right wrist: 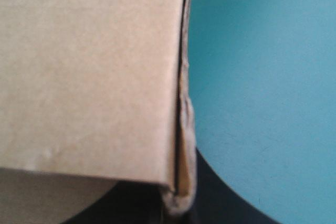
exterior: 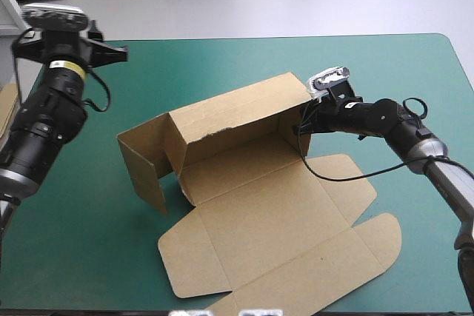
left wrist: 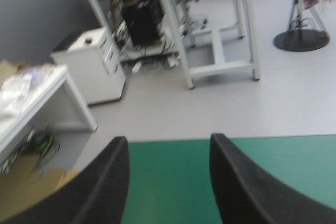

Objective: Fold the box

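One box wall (exterior: 237,112) in end effector (exterior: 304,129)

The box (exterior: 252,183) is matt brown board, its cut edge layered, perhaps corrugated. Under the box, the teal-green cover (exterior: 222,64) looks smooth and matt. My left gripper (left wrist: 168,145) has fingers (left wrist: 100,182) of finely grained matt black.

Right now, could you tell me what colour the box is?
Brown; the box shows best in the high view.

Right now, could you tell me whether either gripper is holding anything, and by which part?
The right gripper is shut on the box, pinching the right end of its raised back wall. The left gripper is open and holds nothing.
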Tool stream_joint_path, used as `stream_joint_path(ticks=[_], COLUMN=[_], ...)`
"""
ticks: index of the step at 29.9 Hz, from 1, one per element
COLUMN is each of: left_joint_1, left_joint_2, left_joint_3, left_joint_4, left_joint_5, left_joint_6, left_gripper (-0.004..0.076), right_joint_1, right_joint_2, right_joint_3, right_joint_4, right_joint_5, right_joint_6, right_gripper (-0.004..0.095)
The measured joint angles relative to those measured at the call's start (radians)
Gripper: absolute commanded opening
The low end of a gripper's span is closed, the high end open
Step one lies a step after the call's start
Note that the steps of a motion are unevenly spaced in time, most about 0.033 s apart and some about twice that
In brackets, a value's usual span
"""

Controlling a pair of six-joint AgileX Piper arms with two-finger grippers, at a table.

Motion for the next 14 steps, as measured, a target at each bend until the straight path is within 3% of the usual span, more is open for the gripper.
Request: stream_joint_path(ticks=[7,11,14], left_joint_1=[0.320,0.402,0.428], left_joint_2=[0.032,0.067,0.082], left_joint_3=[0.000,0.029,0.077], left_joint_4=[-0.564,-0.819,-0.913], left_joint_5=[0.099,0.146,0.171], left_joint_6=[0.405,0.619,0.692], left_gripper=[0.0349,0.0349,0.0349], right_joint_1=[0.000,0.000,-0.001], right_joint_2=[0.000,0.003,0.003], right_joint_3=[-0.070,-0.144,-0.218], right_joint_4=[-0.194,-0.354,-0.459], right_joint_5=[0.046,0.143,0.231], right_joint_6=[0.184,0.328,0.427], right_gripper=[-0.0017,-0.0017,-0.0017])
